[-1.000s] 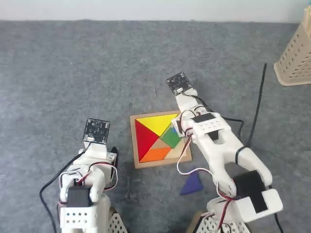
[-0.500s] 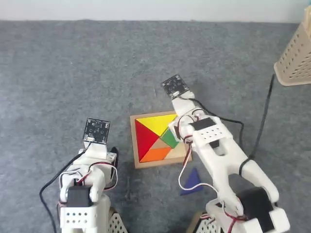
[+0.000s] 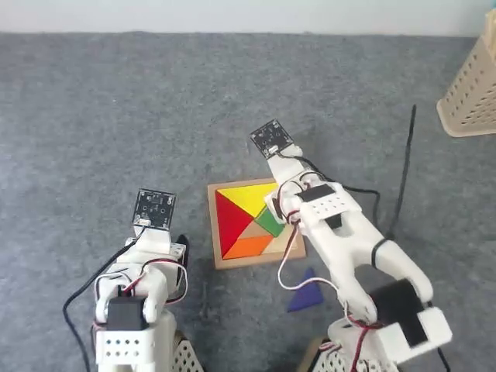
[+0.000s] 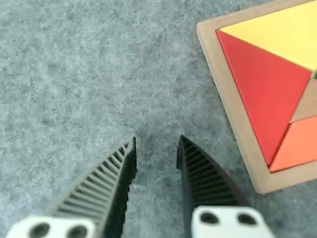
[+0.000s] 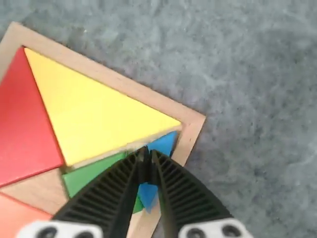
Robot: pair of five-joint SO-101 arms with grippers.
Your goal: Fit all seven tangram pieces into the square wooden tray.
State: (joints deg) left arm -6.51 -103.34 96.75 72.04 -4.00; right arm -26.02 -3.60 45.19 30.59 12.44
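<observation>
Blue triangle [image 5: 162, 143] in tray [image 5: 193, 124] corner beneath nearly shut right jaws, left jaws parted, empty, over carpet [image 4: 74, 74]

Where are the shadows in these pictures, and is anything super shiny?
High view: soft, even light, no hard shadows on the carpet. Left wrist view: the carpet looks darker under the left tool. Right wrist view: a dim shadow lies outside the tray at its corner; the yellow piece is bright but shows no glare.

Bright, soft, even light; faint diffuse shadows on the grey carpet [image 3: 116, 101].
</observation>
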